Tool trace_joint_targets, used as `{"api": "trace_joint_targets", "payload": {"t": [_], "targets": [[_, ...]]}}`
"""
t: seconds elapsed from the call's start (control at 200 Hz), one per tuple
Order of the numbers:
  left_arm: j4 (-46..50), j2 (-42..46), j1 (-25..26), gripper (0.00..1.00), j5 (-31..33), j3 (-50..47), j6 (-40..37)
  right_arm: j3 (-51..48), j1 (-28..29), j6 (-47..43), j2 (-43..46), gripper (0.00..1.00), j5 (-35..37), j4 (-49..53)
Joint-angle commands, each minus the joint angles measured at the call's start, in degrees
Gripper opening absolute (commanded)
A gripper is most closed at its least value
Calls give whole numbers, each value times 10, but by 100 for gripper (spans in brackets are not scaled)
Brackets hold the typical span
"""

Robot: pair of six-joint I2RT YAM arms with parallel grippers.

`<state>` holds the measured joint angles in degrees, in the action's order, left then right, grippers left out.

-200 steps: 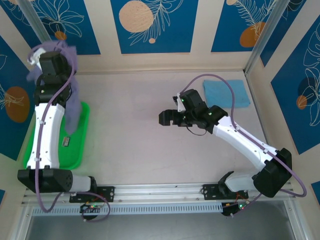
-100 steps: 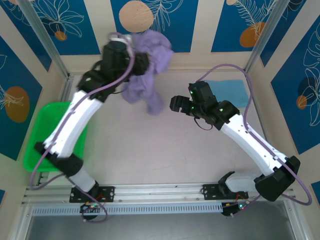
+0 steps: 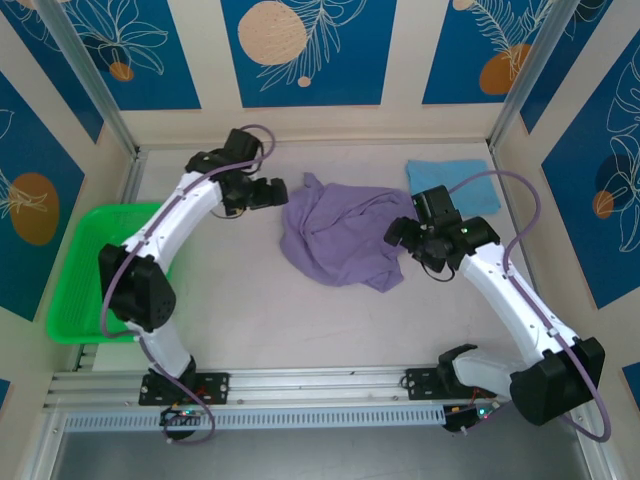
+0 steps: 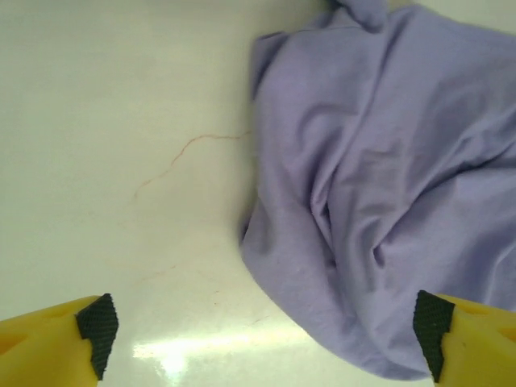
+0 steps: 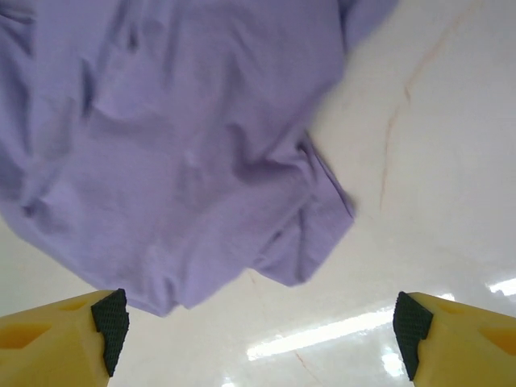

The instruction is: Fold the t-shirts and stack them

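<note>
Since half a second ago, the lavender t-shirt [image 3: 345,238] has left the left gripper [image 3: 277,191] and now lies in a crumpled heap mid-table [image 3: 250,310]. A green tray [image 3: 70,300] sits at the near left. Both grippers stand wide and empty: the right gripper [image 3: 398,232] is at the heap's right edge, the left just beside its far-left corner. Farther back on the right lies the folded sky-blue t-shirt [image 3: 470,182].

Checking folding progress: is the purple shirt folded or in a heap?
Not folded. The purple shirt lies in a wrinkled heap on the table, edges uneven.
</note>
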<state>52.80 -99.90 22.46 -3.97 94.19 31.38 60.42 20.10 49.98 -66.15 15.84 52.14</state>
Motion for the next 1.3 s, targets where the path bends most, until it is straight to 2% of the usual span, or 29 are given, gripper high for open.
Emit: {"api": "trace_joint_targets", "payload": {"t": [0.0, 0.085, 0.23, 0.305, 0.39, 0.5, 0.53, 0.625, 0.73, 0.865, 1.02, 1.175, 1.295], "targets": [[-65, -17, 1, 92, -124, -67, 42, -37, -24, 11, -15, 87, -76, -12], [-85, -53, 0, 91, -158, -84, 49, -62, -54, 7, -37, 86, -98, -33], [-98, -132, 0, 89, -172, -56, 32, -87, -109, -6, -84, 83, -129, -94], [-97, -184, 0, 82, -187, -22, 26, -79, -128, -16, -121, 82, -129, -113], [-92, -225, 0, 75, -174, 13, 19, -63, -147, -21, -174, 79, -133, -136], [-107, -259, 0, 64, -166, 32, 19, -32, -160, -32, -249, 69, -155, -168], [-112, -266, 0, 59, -170, 36, 19, -24, -160, -35, -265, 67, -159, -179], [-134, -274, 2, 32, -179, 37, 29, 2, -159, -42, -314, 61, -181, -205], [-147, -263, 1, 0, -178, 45, 32, 39, -155, -56, -361, 41, -210, -212], [-134, -216, 1, 0, -157, 84, 12, 88, -151, -66, -390, 14, -252, -205], [-101, -139, -1, 0, -70, 190, -22, 151, -153, -62, -334, 0, -301, -216], [-119, -50, -1, 0, 0, 287, -41, 223, -156, -48, -236, 0, -320, -244], [-174, 21, 0, 2, 22, 289, -70, 239, -153, -56, -167, 0, -322, -279]]}}
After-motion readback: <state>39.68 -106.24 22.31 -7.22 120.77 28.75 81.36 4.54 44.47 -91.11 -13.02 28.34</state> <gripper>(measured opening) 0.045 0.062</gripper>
